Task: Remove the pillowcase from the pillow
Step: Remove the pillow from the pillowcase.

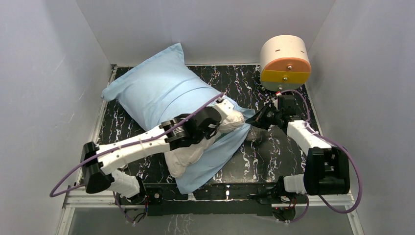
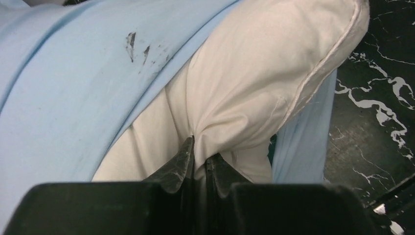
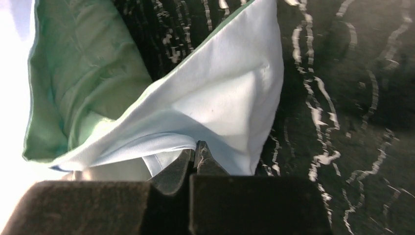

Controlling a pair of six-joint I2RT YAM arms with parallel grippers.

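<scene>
The light blue pillowcase [image 1: 156, 90] lies across the table's middle, its open end toward the front. The white pillow [image 1: 188, 154] sticks out of that open end. My left gripper [image 1: 226, 117] is shut on a fold of the pillow's white fabric [image 2: 244, 88]; the blue pillowcase [image 2: 73, 98] lies to its left in the left wrist view [image 2: 199, 154]. My right gripper [image 1: 254, 121] is shut on the pillowcase's edge [image 3: 225, 98], pinched at the fingertips in the right wrist view [image 3: 195, 149]. The mint-green inner face [image 3: 83, 73] shows at the left there.
A round cream-and-orange drum [image 1: 285, 62] stands at the back right, just behind the right arm. The black marbled tabletop [image 1: 274, 161] is walled in by white panels on left, back and right. Purple cables loop off both arms.
</scene>
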